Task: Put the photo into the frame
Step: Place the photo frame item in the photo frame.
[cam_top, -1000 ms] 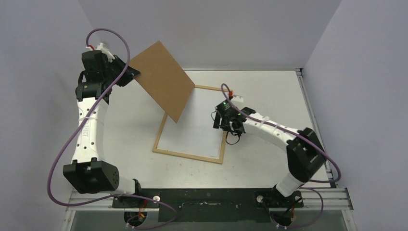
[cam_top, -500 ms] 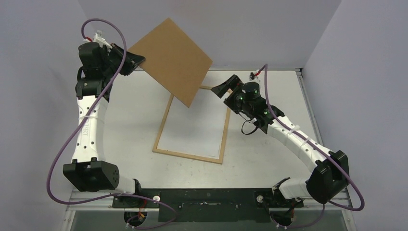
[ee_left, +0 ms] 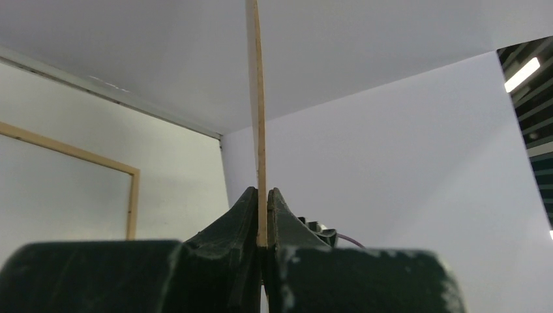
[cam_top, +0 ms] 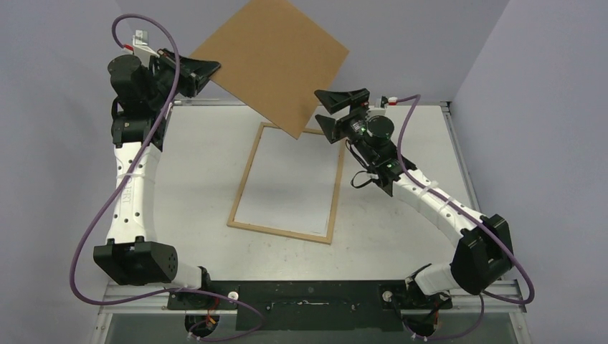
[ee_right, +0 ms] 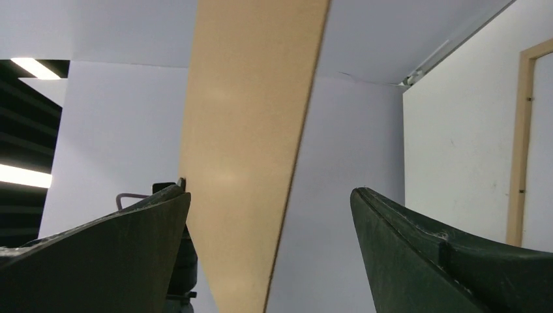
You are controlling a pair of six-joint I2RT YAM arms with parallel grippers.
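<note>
Flat on the surface (cam_top: pixel 193 179), a thin light-wood frame (cam_top: pixel 247 174), long sides running away from the arm bases. Inside the frame, a plain white sheet (cam_top: pixel 290 179); no print showing, so impossible to tell whether this is the photo. Up in the air over the frame's far left corner, a brown backing board (cam_top: pixel 276 64), tilted, lowest corner above the frame's far rail and clear of it. Pinched at its left edge by the left tool (cam_top: pixel 208 69), fingers pressed together on the thin panel, edge-on from the left wrist. Just beyond the frame's far right corner, the right tool (cam_top: pixel 320 109), spread wide, gripping nothing, pointed at the board's lower right edge. From the right wrist, board showing in the gap between both spread fingers.
</note>
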